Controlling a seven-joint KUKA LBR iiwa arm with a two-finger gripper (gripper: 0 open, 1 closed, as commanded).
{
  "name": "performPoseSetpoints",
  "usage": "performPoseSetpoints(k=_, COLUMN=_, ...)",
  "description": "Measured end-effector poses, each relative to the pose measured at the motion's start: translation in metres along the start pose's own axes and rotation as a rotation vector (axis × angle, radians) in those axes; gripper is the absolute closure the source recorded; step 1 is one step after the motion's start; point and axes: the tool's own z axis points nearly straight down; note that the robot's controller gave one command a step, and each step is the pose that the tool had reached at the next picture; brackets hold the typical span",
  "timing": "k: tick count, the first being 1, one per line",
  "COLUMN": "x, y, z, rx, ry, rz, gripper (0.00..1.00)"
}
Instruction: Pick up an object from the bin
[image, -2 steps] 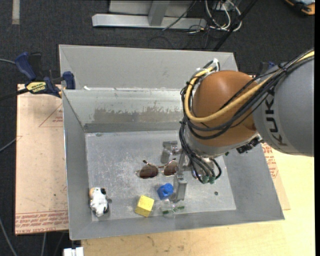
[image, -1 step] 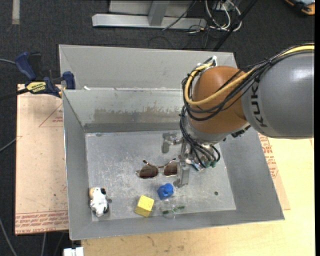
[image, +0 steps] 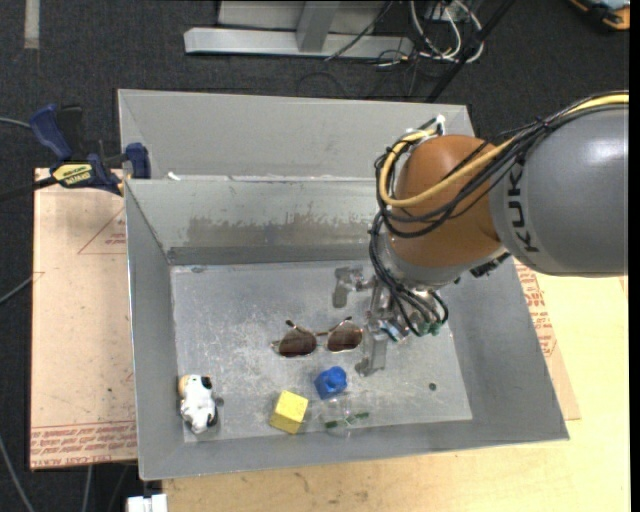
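1. A pair of sunglasses (image: 320, 341) with brown tinted lenses and a thin dark frame is seen lying flat on the bin floor. It is placed about the middle of the floor, with its lenses side by side across the view.
2. The two-finger metal gripper (image: 359, 322) is set over the right-hand end of the sunglasses. Its jaws are spread wide, one on the far side of the right lens and the other on the near side. Whether either jaw touches the frame cannot be told.
3. A small blue rounded object (image: 331, 381) is found just beside the nearer jaw, toward the front wall.
4. A yellow cube-shaped block (image: 291, 411) is seen to the left of the blue object. A small clear piece with green marks (image: 343, 420) is seen in front of the blue object.
5. A white toy animal with black patches (image: 198, 402) is laid near the front left corner, well apart from the gripper.
6. All these things are contained in the grey metal bin (image: 150, 330), whose walls slope inward.
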Motion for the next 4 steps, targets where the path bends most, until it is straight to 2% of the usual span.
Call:
performPoseSetpoints(k=1, x=-0.002, y=0.013, z=0.040, rx=0.001, ry=-0.004, rz=-0.119, gripper=0.00)
performPoseSetpoints(k=2, x=-0.015, y=0.004, z=0.088, rx=0.002, ry=-0.002, rz=-0.174, gripper=0.00)
performPoseSetpoints(k=3, x=-0.021, y=0.011, z=0.088, rx=0.000, ry=-0.007, rz=-0.224, gripper=1.00)
performPoseSetpoints(k=4, x=-0.021, y=0.011, z=0.088, rx=0.000, ry=-0.007, rz=-0.224, gripper=1.00)
